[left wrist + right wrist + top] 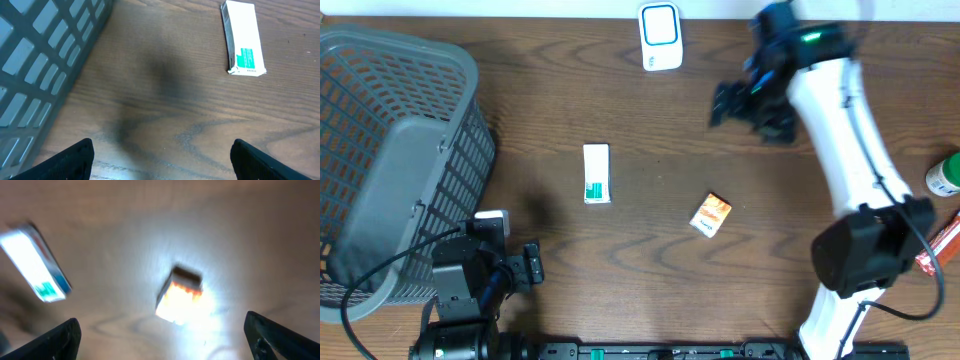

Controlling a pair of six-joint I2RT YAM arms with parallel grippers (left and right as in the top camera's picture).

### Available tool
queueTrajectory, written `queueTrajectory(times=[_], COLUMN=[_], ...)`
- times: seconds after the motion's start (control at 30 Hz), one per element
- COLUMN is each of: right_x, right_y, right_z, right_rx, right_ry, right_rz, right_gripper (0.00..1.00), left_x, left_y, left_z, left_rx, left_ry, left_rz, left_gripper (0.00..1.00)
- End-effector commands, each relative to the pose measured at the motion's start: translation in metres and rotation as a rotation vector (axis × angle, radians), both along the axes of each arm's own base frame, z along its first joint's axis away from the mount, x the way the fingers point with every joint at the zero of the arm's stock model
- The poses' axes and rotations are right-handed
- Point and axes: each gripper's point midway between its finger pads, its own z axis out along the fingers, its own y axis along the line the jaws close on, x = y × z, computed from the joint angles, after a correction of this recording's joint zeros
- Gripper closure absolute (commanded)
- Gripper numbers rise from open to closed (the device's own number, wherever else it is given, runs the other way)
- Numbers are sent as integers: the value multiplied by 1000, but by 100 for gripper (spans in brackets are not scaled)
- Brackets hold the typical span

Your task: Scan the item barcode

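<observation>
Left gripper [532, 264] and right gripper [719, 105] are both wide open, empty. Centre right over mid-frame orange box [710, 215]; pinch edges, keep barcode uncovered.

Grey basket [468, 160] on wooden table [640, 270]

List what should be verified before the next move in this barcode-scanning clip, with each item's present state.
1. Right gripper open and empty: ok.
2. Left gripper open and empty: ok.
3. Orange box lying free, nothing on it: ok.
4. White-and-green box apart from the orange box: ok.
5. Scanner in view, nothing in front of it: ok.
6. Barcode face of either box located: cannot tell. The right wrist view is blurred and overexposed, and no barcode is legible in the other views.
</observation>
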Motion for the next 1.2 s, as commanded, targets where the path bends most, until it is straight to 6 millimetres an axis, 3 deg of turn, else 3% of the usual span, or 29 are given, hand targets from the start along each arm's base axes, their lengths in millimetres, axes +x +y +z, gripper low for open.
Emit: queueTrajectory(times=[0.0,0.13,0.33,0.4,0.47,0.53,0.57,0.7,0.8,0.93,1.0,1.1,1.17], right_x=[-35,-78,-102,-107,-105,-101,-101,-105,-92,-72,-75,-79,-81], right_y=[17,25,21,23,23,22,23,28,40,35,32,29,27], right_z=[-26,-58,-80,-82,-84,-85,-86,-85,-90,-100,-104,-111,-117], right_rx=[-34,-71,-110,-115,-131,-148,-134,-81,-71,-154,-146,-141,-141], right_ry=[128,282,341,347,323,288,274,239,159,66,66,74,78], right_rz=[-49,-51,45,88,142,225,319,686,735,852,985,1021,1020], right_gripper=[1,1,2,12,13,7,1,1,1,1,1,1,8], left_x=[0,0,0,0,0,0,0,0,0,0,0,0,0], left_y=[-2,-2,-2,-2,-2,-2,-2,-2,-2,-2,-2,-2,-2], left_z=[1,1,1,1,1,1,1,1,1,1,1,1,1], left_rx=[3,3,3,3,3,3,3,3,3,3,3,3,3], left_ry=[-4,-4,-3,-3,-4,-4,-4,-3,-4,-4,-3,-3,-4], left_rz=[-19,-19,-19,-19,-19,-19,-19,-19,-19,-19,-19,-19,-19], left_gripper=[12,12,12,12,12,12,12,12,12,12,12,12,12])
